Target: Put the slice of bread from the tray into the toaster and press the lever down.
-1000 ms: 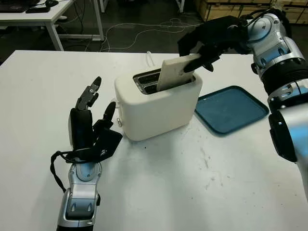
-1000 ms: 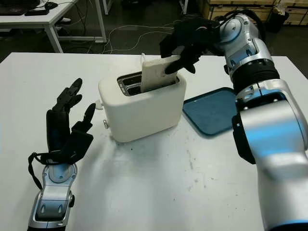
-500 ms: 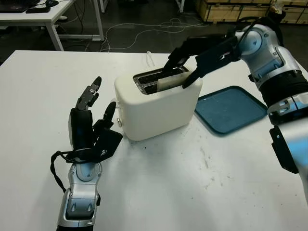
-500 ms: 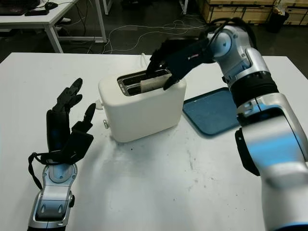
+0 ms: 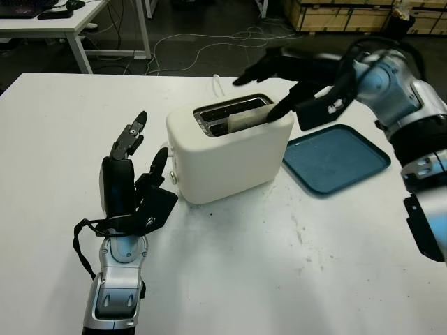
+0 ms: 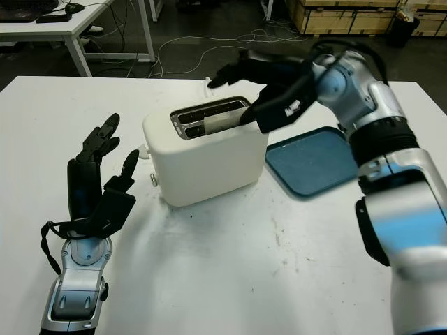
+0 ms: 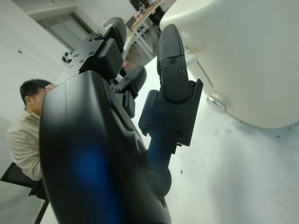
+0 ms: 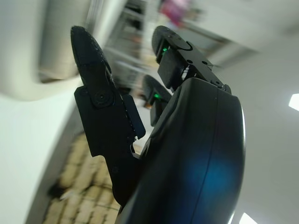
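Left hand [image 5: 133,183], black three-finger, sat lower left of the frame on the white bench [image 5: 279,279], open and holding nothing, palm facing the cream plastic two-slot toaster [image 5: 229,150] just beside it. Left wrist view put its fingers [image 7: 173,74] close to the toaster's side wall, not touching. A small round knob [image 5: 172,177] and the lever [image 5: 170,151] showed on the toaster's end face nearest that hand; the lever looked up, though it was small and hard to be sure of.

Mid frame: the pale square slice of bread [image 5: 248,120] sat in the nearer slot of the toaster, its top edge poking just above the rim, a bit tilted. It was not in any hand.

Right hand [image 5: 286,77], black, hovered above and just right of the slots, released, one finger reaching down near the bread's right end. Cannot tell if that fingertip touched the slice.

Right of the toaster the dark teal flat plastic tray [image 5: 335,159] lay on the bench with no bread on it.

Far: a second white table [image 5: 70,21] upper left and cables [image 5: 188,45] on the floor.

Step judged: insertion basically done, bread dropped in the slot. Next move should be the lever press; the left hand was the one placed for it. It would need to shift onto the lever and push straight down, likely with the toaster steadied so it doesn't slide on the bench. Right hand should clear the slots first.
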### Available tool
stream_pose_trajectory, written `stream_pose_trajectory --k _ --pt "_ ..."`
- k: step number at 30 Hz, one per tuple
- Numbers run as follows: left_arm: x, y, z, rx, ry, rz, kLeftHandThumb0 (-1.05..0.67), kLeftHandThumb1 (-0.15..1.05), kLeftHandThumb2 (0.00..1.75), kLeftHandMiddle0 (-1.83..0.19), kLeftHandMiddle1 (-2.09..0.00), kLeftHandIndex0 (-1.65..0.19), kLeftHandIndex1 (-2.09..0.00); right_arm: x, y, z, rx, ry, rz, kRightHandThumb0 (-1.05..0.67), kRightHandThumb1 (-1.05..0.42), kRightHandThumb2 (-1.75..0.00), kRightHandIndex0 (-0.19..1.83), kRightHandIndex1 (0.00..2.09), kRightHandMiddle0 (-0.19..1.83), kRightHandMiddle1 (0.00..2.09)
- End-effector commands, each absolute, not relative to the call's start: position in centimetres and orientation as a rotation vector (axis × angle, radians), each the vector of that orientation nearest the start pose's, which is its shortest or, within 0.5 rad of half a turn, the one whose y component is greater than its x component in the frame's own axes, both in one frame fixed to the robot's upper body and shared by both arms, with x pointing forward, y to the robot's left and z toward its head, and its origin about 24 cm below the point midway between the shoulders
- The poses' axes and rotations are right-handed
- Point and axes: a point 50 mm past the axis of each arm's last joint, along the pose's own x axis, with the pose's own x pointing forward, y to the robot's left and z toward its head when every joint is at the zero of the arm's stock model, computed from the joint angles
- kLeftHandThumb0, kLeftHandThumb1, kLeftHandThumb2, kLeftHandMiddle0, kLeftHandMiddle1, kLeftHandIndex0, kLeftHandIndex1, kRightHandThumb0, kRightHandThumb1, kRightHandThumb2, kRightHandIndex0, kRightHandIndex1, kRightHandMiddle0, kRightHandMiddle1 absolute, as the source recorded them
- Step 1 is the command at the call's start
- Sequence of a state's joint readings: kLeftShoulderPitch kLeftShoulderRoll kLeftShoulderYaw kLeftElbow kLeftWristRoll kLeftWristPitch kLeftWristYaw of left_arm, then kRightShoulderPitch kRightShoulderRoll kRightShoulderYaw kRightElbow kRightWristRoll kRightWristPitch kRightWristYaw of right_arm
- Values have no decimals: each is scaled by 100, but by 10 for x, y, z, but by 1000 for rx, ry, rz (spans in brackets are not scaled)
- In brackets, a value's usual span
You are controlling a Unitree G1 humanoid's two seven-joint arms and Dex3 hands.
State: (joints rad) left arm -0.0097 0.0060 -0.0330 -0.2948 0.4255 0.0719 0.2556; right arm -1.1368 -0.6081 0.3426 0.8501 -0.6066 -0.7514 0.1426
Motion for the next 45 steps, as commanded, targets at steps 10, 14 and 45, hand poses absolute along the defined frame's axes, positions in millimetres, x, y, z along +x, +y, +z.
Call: stream_pose_trajectory --k 10,14,45 --pt "251 179 135 589 -420 298 -35 90 9 -42 -66 -59 -6 338 -210 180 -940 -834 169 -28 -79 0 93 22 92 4" --pt "252 193 151 679 -543 247 -11 81 1 -54 -70 -71 -12 319 -227 156 -765 -736 102 -20 -79 0 96 16 94 3" --pt "284 207 182 1210 -817 -167 -38 56 1 -142 -33 -142 -3 286 -239 128 -563 -612 11 -9 -80 0 103 3 94 1"
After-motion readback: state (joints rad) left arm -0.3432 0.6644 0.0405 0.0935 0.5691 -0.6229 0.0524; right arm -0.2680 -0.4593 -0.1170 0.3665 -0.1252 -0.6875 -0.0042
